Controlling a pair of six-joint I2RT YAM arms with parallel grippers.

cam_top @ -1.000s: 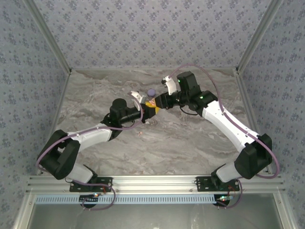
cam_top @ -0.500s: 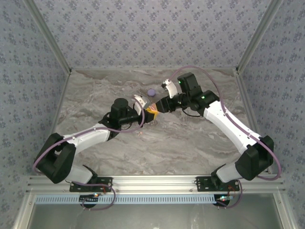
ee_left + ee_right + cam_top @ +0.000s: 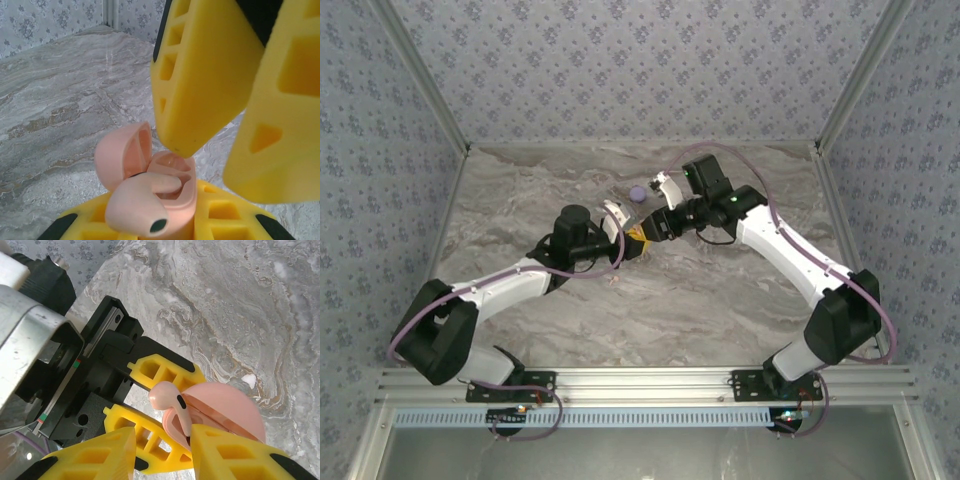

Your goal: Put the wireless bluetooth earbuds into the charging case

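Observation:
My left gripper (image 3: 170, 227) is shut on the pink charging case (image 3: 175, 200), held upright with its lid (image 3: 122, 152) swung open. One pale pink earbud (image 3: 137, 202) lies across the case's mouth, stem in a slot and head sticking out over the rim. In the right wrist view the same earbud (image 3: 167, 400) leans against the case (image 3: 225, 407). My right gripper (image 3: 162, 452) hovers open right above it, and one of its fingers (image 3: 200, 75) touches the case's far rim. In the top view the left gripper (image 3: 638, 238) and the right gripper (image 3: 652, 228) meet mid-table.
A lavender round case (image 3: 637, 193) sits on the marble table (image 3: 720, 300) just behind the grippers. A tiny pale pink speck (image 3: 615, 281) lies on the table in front of the left wrist. Patterned walls close in the back and both sides.
The right gripper has edged back toward me over the held case. The left arm shifted slightly a second ago and is still moving slowly.

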